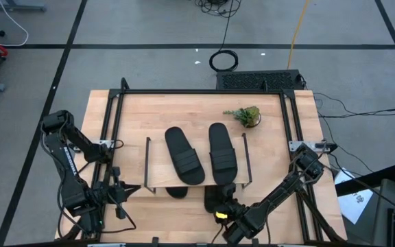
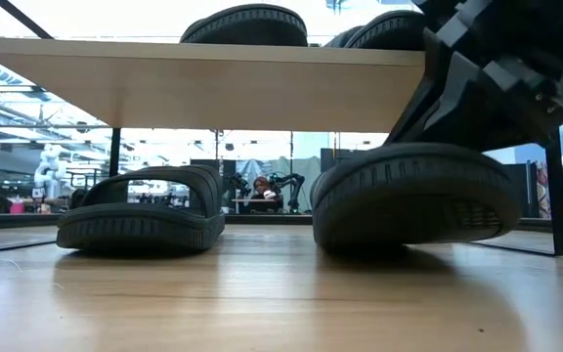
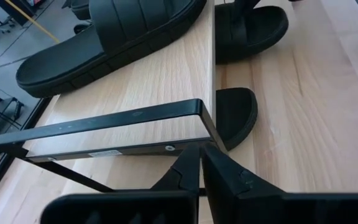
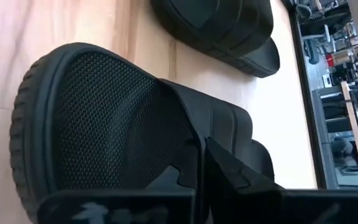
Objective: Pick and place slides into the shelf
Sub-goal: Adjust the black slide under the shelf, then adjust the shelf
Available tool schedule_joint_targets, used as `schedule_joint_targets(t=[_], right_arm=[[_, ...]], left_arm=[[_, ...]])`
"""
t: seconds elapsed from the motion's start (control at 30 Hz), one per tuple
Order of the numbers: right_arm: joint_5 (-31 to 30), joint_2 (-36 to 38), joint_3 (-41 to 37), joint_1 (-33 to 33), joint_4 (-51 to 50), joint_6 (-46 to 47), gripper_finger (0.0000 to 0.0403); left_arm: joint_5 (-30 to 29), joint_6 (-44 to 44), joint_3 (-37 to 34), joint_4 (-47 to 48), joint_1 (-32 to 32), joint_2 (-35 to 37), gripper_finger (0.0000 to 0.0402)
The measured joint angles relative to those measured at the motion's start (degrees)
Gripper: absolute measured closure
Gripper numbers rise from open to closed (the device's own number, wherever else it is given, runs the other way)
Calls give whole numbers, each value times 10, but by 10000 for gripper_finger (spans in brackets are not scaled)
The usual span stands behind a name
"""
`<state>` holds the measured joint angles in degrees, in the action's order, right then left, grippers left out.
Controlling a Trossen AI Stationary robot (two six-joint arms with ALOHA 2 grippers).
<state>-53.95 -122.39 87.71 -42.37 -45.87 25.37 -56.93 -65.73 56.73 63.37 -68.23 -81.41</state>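
Note:
Two black slides (image 1: pixel 184 154) (image 1: pixel 222 147) lie soles down on the shelf's (image 1: pixel 158 165) wooden top board (image 2: pixel 213 88). A third slide (image 1: pixel 177 192) (image 2: pixel 140 210) rests on the tabletop under the board, its end sticking out at the near side. The fourth slide (image 1: pixel 216 197) (image 2: pixel 413 196) sits beside it under the board's near edge. My right gripper (image 1: pixel 223 208) (image 4: pixel 202 158) is shut on this fourth slide. My left gripper (image 1: pixel 118 194) (image 3: pixel 201 168) is shut and holds nothing; it hovers left of the shelf's wire side frame (image 3: pixel 104 124). My right gripper pinches the fourth slide by its wide ribbed strap (image 4: pixel 222 134), the two fingers close together on the strap's edge. It comes from the table's near side, slanting down. The slide's near end is tilted up off the tabletop.
A small potted plant (image 1: pixel 247 115) stands on the table behind the shelf's right end. Black frame rails (image 1: pixel 112 130) (image 1: pixel 290 130) run along the table's left and right sides. The shelf's wire side frames (image 1: pixel 147 165) (image 1: pixel 246 161) bound the space under the board.

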Motion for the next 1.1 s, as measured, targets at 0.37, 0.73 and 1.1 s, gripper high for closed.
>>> schedule_joint_targets(t=[0.37,0.73,1.1], right_arm=[[40,1,-3,11,7,16,393],[97,6,-4,-6,59,34,254],[-97,85,-4,-88,79,-10,253]], left_arm=[[0,0,0,-3,0,0,400],[4,-2,0,-7,0,0,376],[5,-3,0,-7,0,0,376]])
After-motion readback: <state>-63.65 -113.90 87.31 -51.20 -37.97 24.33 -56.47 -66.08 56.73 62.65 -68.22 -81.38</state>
